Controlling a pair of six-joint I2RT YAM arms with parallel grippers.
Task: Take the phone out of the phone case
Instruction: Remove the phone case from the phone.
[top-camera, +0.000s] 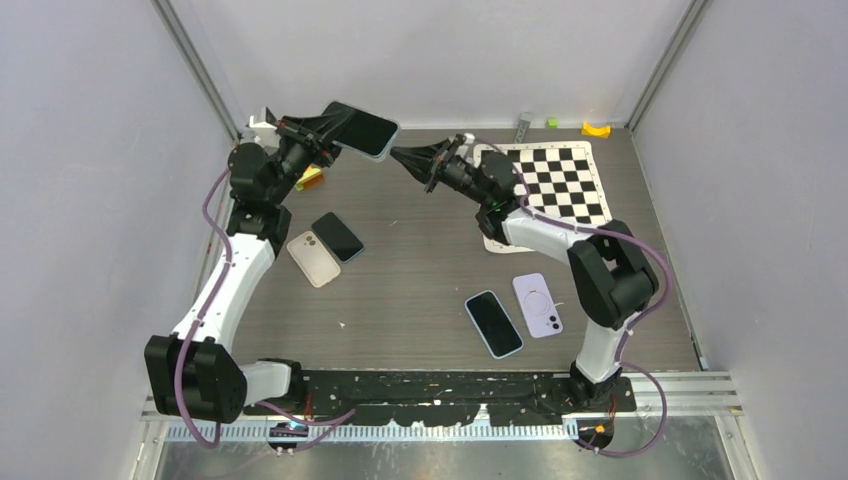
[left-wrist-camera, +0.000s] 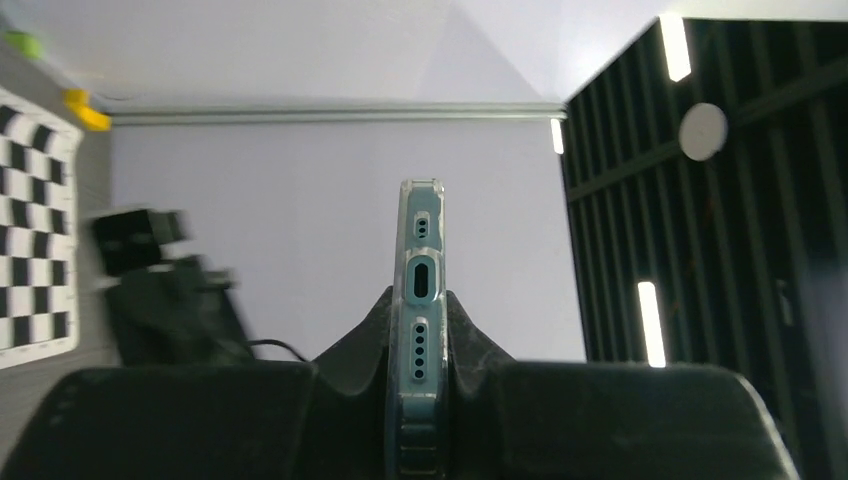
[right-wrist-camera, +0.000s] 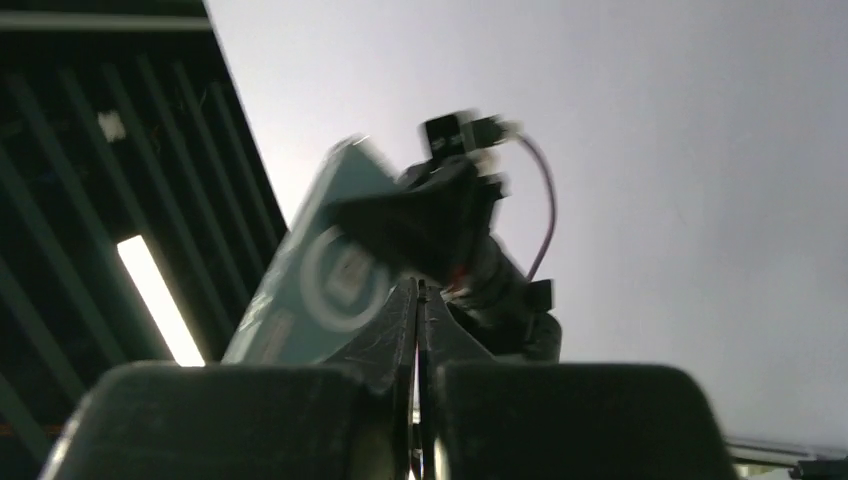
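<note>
Well, we hold the phone (top-camera: 362, 128) up in the air at 11 o'clock, snug inside its clear phone case (left-wrist-camera: 421, 250). Our left gripper (left-wrist-camera: 420, 335) pinches the end with the charging hole, so the rest sticks out free. Our right gripper (top-camera: 398, 154), at 12 o'clock, has its fingers pressed together on nothing. It points at the phone, we think to open and then grip. The case back shows a round ring (right-wrist-camera: 335, 280), but no words we can read.

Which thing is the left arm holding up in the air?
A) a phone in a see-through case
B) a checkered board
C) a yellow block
A: the left gripper has its jaws closed on the dark-screened phone in a clear bluish case, raised in the air.
</note>
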